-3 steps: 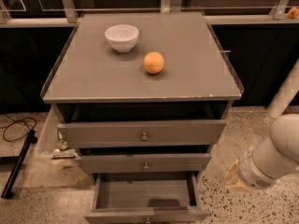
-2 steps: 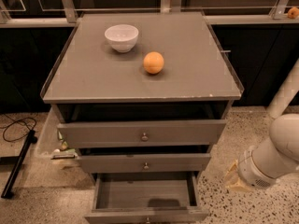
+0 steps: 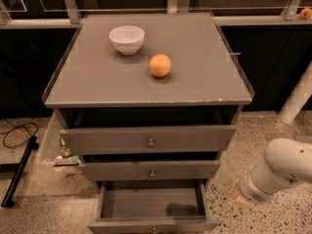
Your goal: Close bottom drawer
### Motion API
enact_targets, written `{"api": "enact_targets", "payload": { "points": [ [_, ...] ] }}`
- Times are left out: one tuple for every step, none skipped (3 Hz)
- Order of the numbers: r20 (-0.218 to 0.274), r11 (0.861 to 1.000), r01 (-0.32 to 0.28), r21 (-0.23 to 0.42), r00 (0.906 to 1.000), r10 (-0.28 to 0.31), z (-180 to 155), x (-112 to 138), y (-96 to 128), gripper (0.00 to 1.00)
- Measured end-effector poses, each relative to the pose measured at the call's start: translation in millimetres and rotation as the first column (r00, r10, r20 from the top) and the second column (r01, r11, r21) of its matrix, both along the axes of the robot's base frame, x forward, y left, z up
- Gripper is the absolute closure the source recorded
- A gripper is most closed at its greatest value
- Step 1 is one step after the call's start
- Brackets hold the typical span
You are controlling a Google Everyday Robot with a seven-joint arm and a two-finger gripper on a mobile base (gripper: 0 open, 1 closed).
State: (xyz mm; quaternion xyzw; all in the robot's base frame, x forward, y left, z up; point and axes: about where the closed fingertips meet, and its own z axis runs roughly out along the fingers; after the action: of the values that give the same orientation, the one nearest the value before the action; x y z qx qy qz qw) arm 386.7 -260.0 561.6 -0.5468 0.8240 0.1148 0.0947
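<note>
The grey cabinet (image 3: pixel 146 89) has three drawers. The bottom drawer (image 3: pixel 112 224) is pulled far out, so its empty inside (image 3: pixel 146 201) shows. Its front lies along the picture's lower edge, with the small knob (image 3: pixel 154 230) partly cut off. The middle drawer (image 3: pixel 112 170) and the top drawer (image 3: pixel 107 139) stick out a little. My white arm (image 3: pixel 280 172) reaches in from the lower right. My gripper (image 3: pixel 237 198) is at its tan end, to the right of the bottom drawer and apart from it, low over the floor.
A white bowl (image 3: pixel 126 39) and an orange (image 3: pixel 160 65) sit on the cabinet top. A black cable and stand (image 3: pixel 17 172) lie on the floor at left. Speckled floor (image 3: pixel 287 213) lies at right. A white post (image 3: pixel 297 99) stands at the far right.
</note>
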Motion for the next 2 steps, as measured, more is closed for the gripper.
{"api": "enact_targets", "payload": {
  "points": [
    [-0.004, 0.998, 0.048, 0.047, 0.9988, -0.048, -66.0, 10.7, -7.2, 1.0],
    [0.024, 0.992, 0.075, 0.105, 0.9966, -0.078, -114.2, 16.6, -13.1, 1.0]
  ]
}}
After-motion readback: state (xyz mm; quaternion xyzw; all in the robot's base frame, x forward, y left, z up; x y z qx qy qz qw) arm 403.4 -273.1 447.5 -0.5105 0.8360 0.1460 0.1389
